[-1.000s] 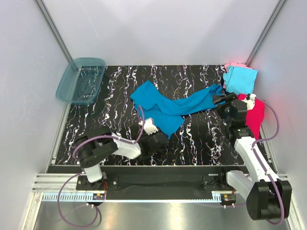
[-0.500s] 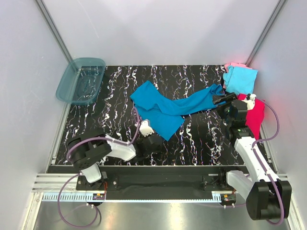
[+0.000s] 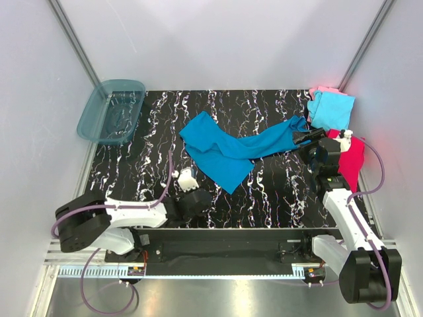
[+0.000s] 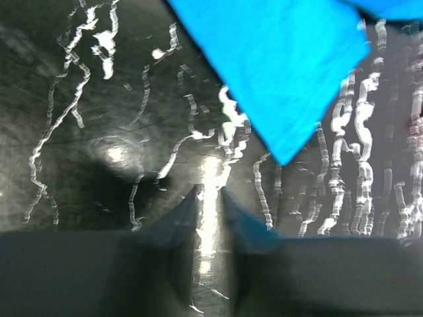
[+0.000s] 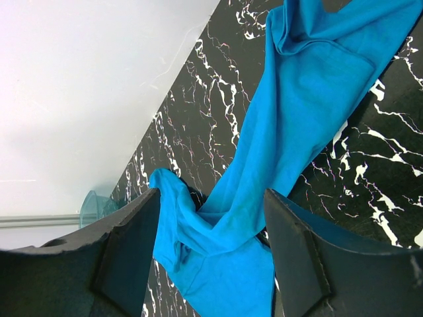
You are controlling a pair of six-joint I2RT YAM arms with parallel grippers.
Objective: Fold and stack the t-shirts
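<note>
A large teal-blue t-shirt (image 3: 228, 148) lies crumpled in a long band across the middle of the black marbled table (image 3: 158, 119). My left gripper (image 3: 201, 197) sits low near the front edge, just short of the shirt's near corner (image 4: 277, 66). Its jaws (image 4: 209, 193) stand a narrow gap apart with only bare table between them. My right gripper (image 3: 305, 137) hovers at the shirt's right end, jaws (image 5: 211, 191) wide apart, with the shirt (image 5: 297, 99) lying beyond them. Light cyan (image 3: 330, 111) and pale pink (image 3: 320, 90) shirts lie stacked at the back right, and a magenta-red one (image 3: 353, 162) is under the right arm.
A translucent teal plastic tub (image 3: 111, 111) stands at the back left corner, partly off the table. White walls with metal posts close in the back and both sides. A metal rail runs along the near edge by the arm bases.
My left arm has drawn back left and toward the near edge, off the shirt's corner. Its jaws closed, then parted slightly. The right arm and the shirt have not moved.
</note>
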